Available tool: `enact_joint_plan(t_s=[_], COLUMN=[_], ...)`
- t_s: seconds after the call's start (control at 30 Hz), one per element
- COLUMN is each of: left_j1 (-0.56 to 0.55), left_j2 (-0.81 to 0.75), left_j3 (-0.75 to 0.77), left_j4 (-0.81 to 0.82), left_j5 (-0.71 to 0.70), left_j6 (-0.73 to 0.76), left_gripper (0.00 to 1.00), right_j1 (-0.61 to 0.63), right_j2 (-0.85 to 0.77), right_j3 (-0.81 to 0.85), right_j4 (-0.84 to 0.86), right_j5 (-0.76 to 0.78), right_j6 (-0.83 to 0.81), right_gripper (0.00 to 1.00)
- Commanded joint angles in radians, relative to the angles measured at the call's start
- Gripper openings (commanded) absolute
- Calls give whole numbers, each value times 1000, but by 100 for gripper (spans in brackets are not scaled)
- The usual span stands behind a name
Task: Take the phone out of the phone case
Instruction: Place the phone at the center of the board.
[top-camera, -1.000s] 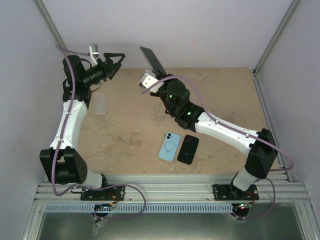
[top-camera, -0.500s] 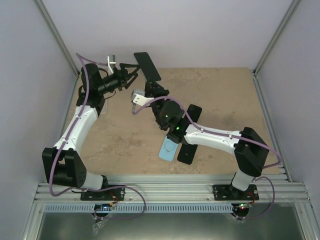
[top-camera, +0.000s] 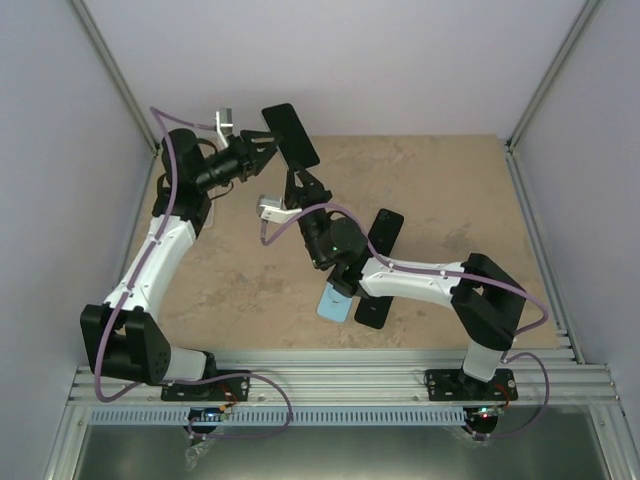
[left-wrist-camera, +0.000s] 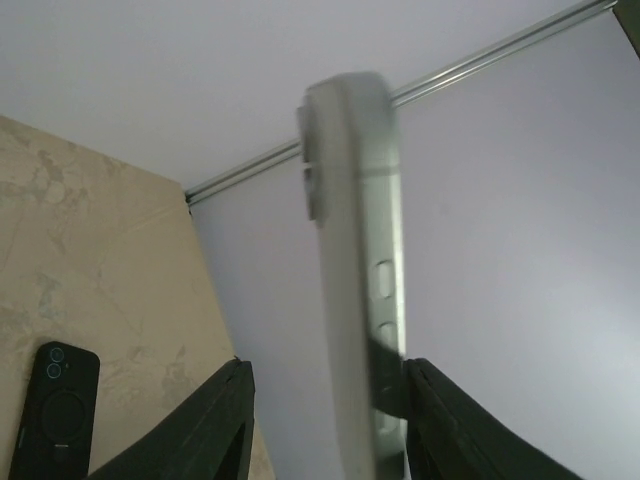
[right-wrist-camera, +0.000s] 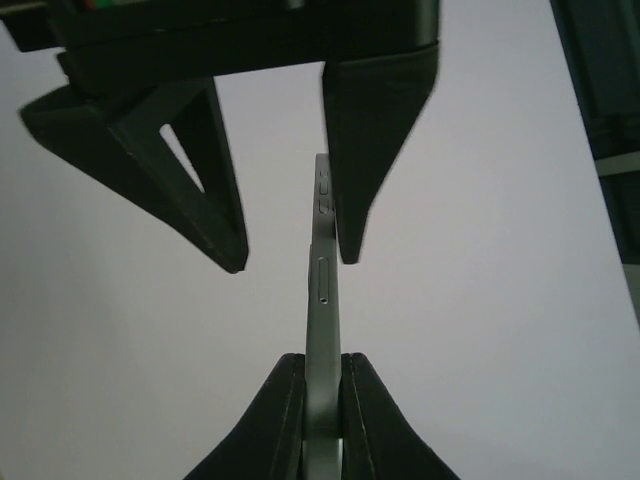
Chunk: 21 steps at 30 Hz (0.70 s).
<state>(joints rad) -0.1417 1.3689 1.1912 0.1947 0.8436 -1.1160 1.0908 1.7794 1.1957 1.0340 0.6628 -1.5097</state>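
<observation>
- Has swung the left gripper (top-camera: 265, 148) in from the back-left corner to the long side edge of the bare phone. Has also narrowed its jaws from wide apart to a loose straddle.
- From the right wrist view, shows one left finger (right-wrist-camera: 360, 150) against the buttoned edge and the other (right-wrist-camera: 220, 200) clear of the phone. So apart, with no clamp yet.
- Keeps the bare phone upright in the air, well above the table (top-camera: 450, 180), pinched at its lower end by the right gripper (right-wrist-camera: 322, 362). Has carried it a little leftward over the last second.
- Probably sets up a handover of the bare phone to the left gripper.
- Leaves little room behind, with the back wall (top-camera: 400, 60) near and the left wall (top-camera: 40, 150) close to the left arm. Leaves open air rightward and toward the near edge.
- Leaves a light blue phone (top-camera: 333, 302) and a black phone (top-camera: 372, 312) side by side below, partly under the right arm.
</observation>
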Motion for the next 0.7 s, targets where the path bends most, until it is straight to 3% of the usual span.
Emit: enact_joint_plan(t_s=[0.0, 0.3, 0.5, 0.57, 0.67], left_j1=[-14, -29, -33, -32, -32], left_j2=[-25, -34, -45, -47, -42], left_j3=[-17, -33, -41, -35, -14], left_j4=[-23, -13, -29, -39, -85], left_j5=[-12, -19, -37, -43, -57], left_j6=[12, 13, 34, 49, 99], left_gripper=[42, 30, 10, 4, 0], right_j1=[8, 15, 17, 17, 17], right_j2=[16, 45, 52, 47, 31], right_j3=[9, 5, 7, 3, -8], right_j4=[177, 214, 218, 212, 178], right_j5=[-12, -12, -9, -6, -4], right_j6=[-83, -142, -149, -144, -118], right_gripper=[0, 0, 1, 9, 34])
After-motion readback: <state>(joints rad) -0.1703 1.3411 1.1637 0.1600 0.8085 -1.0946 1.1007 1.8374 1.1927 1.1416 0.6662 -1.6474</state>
